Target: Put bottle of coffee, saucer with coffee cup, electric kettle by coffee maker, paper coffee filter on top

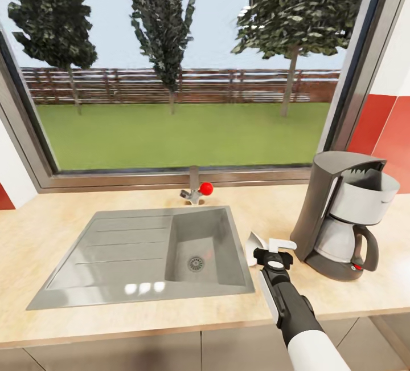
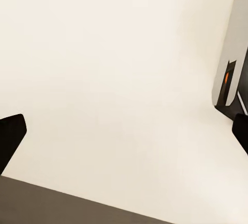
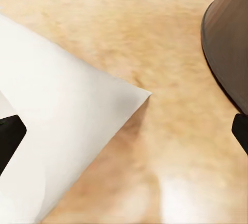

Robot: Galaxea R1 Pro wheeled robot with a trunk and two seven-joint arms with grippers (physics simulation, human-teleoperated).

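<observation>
Head view: the long light beige wood-grain surface (image 1: 85, 223) runs under a wide window, with an inset grey steel sink (image 1: 148, 254) and a short tap with a red knob (image 1: 205, 188) behind the basin. The tall grey-and-silver coffee maker (image 1: 341, 211), with glass carafe and black handle, stands on the surface to the right of the sink. Between sink and machine, the right arm reaches forward and its black right claw (image 1: 272, 251) sits low over the surface, with the small white paper coffee filter (image 1: 254, 244) at its tip, just beside the sink's right edge and near the coffee maker's base.

In the right wrist view the white filter (image 3: 57, 131) lies flat over the beige wood, one corner pointing toward the dark rounded base of the coffee maker (image 3: 230, 43); the two black fingertips (image 3: 9, 136) stand wide apart at the picture's edges, so this claw is spread and not pinching the paper.

In the left wrist view the left claw (image 2: 124, 136) is likewise spread, its dark fingertips (image 2: 10, 133) far apart, facing a plain cream floor.
</observation>
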